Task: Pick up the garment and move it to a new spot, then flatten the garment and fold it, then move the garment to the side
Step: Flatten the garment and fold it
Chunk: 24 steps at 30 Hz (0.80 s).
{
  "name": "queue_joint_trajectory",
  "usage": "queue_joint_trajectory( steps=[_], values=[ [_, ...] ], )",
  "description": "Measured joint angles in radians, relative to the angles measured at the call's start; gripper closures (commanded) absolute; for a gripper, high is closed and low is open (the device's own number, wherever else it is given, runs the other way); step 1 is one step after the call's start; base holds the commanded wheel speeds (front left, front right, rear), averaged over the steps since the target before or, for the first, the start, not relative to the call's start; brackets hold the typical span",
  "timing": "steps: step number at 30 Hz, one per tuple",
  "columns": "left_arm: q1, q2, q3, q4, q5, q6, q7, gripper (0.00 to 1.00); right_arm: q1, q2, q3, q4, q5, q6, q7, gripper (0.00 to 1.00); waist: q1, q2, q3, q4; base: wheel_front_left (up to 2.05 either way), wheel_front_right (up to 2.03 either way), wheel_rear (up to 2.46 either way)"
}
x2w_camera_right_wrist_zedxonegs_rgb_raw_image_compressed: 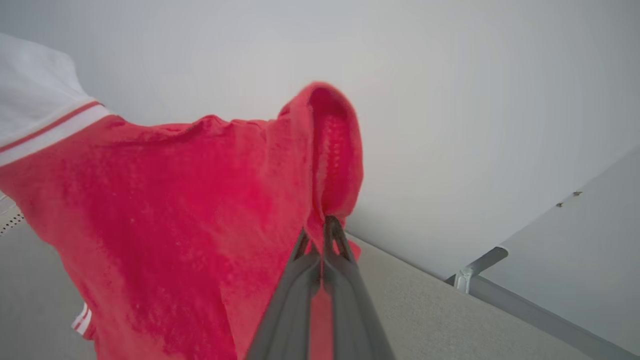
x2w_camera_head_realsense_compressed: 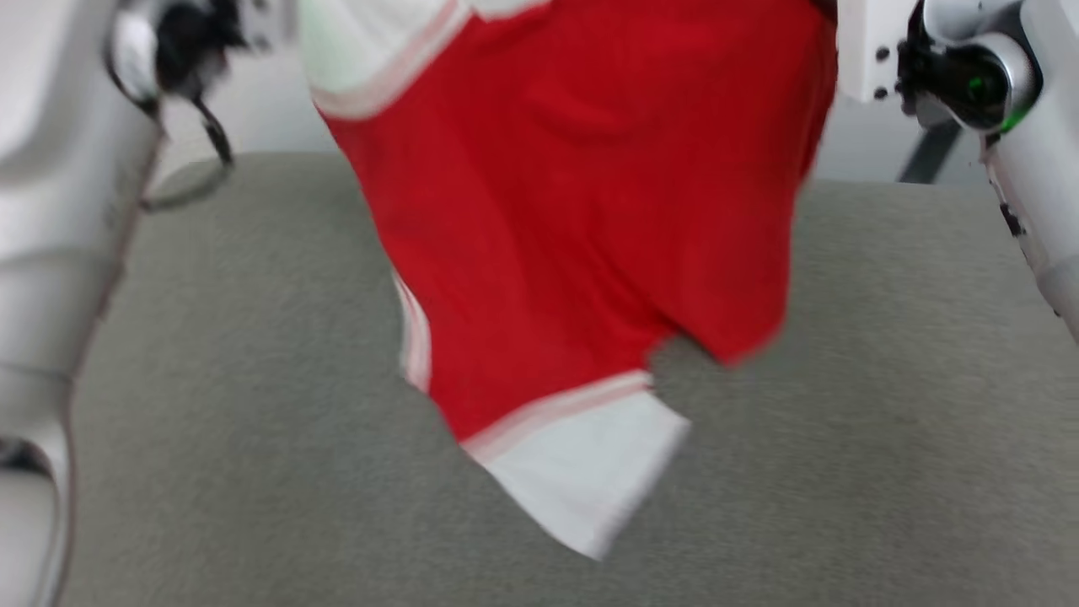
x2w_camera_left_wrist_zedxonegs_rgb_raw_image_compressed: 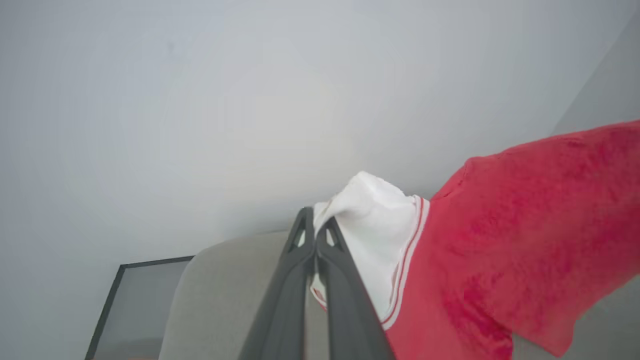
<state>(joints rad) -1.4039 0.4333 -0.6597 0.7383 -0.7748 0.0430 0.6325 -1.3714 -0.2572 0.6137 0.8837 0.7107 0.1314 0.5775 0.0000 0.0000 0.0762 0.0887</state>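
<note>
The garment (x2w_camera_head_realsense_compressed: 582, 219), a red T-shirt with white sleeves and red-white stripe trim, hangs in the air above the grey table (x2w_camera_head_realsense_compressed: 885, 472), held between both arms. Its lowest white sleeve (x2w_camera_head_realsense_compressed: 590, 476) dangles close to the table top. In the left wrist view my left gripper (x2w_camera_left_wrist_zedxonegs_rgb_raw_image_compressed: 315, 222) is shut on a white sleeve of the garment (x2w_camera_left_wrist_zedxonegs_rgb_raw_image_compressed: 375, 220). My right gripper (x2w_camera_right_wrist_zedxonegs_rgb_raw_image_compressed: 318, 230) is shut on a bunched fold of red cloth of the garment (x2w_camera_right_wrist_zedxonegs_rgb_raw_image_compressed: 200, 200). The lettering on the front is hidden.
My pale left forearm (x2w_camera_head_realsense_compressed: 59, 253) stands along the left edge of the head view, and my right wrist (x2w_camera_head_realsense_compressed: 978, 76) at the upper right. A light wall (x2w_camera_left_wrist_zedxonegs_rgb_raw_image_compressed: 250, 100) lies behind the table. A dark-framed panel (x2w_camera_left_wrist_zedxonegs_rgb_raw_image_compressed: 140, 300) stands beyond the table's corner.
</note>
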Motion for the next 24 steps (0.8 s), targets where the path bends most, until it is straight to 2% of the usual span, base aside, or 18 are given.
queue_joint_trajectory(
  steps=[5,11,21,24],
  values=[
    [-0.116,-0.016,0.001,0.117,0.043,-0.025,-0.102,1.00,-0.040,0.028,-0.001,0.040,-0.001,0.000,-0.071,1.00,0.0000,0.0000,-0.011,-0.066,0.00,0.00,0.00],
    [-0.208,-0.041,0.002,0.229,0.056,-0.047,-0.172,1.00,-0.076,0.045,-0.013,0.080,0.021,0.000,-0.119,1.00,0.0000,0.0000,-0.017,-0.126,0.00,0.00,0.00],
    [-0.313,-0.043,0.006,0.352,0.074,-0.061,-0.275,1.00,-0.134,0.068,-0.016,0.126,0.052,0.000,-0.175,1.00,0.0000,0.0000,0.034,-0.169,0.00,0.00,0.00],
    [-0.371,-0.045,0.002,0.378,0.089,-0.061,-0.318,1.00,-0.176,0.077,-0.025,0.148,0.041,0.000,-0.229,1.00,0.0000,0.0000,0.070,-0.177,0.00,0.00,0.00]
  ],
)
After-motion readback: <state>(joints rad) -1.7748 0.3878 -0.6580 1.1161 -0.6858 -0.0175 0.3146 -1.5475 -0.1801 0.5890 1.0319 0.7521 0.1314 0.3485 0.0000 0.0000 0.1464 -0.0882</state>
